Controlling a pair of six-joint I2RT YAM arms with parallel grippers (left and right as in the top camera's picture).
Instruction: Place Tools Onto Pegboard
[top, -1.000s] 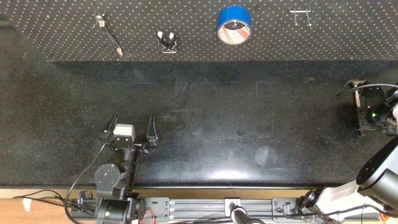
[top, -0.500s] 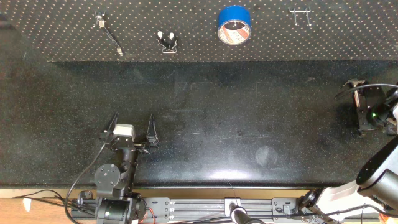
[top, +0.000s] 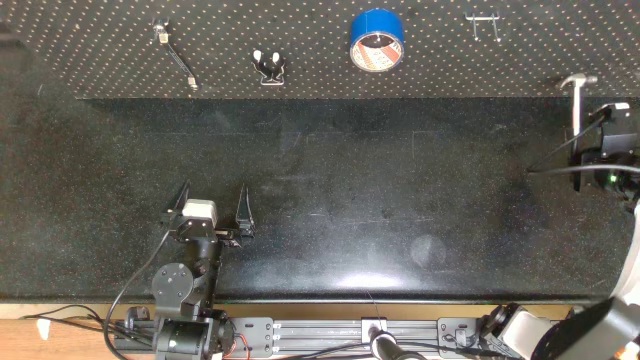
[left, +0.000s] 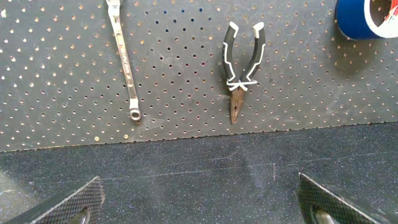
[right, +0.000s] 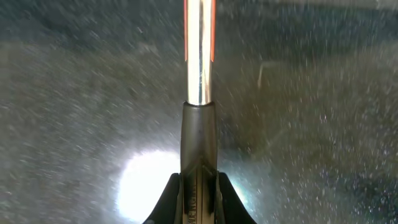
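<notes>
Right wrist view: the hammer (right: 199, 62) is clamped by its handle in the right gripper (right: 198, 196), while the left gripper (top: 214, 190) is spread wide open.

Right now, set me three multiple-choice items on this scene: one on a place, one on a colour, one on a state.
1. The pliers hang:
A. between the wrench and the tape roll
B. to the right of the tape roll
C. flat on the table

2. The tape roll is:
A. red
B. blue
C. yellow

3. The right gripper is:
A. open and empty
B. shut on the hammer
C. shut on the wrench

Answers:
1. A: the top view shows the wrench at the left, then the pliers, then the tape roll.
2. B: its outer band is plainly blue.
3. B: in the right wrist view, the fingers clasp the hammer's handle.
</notes>
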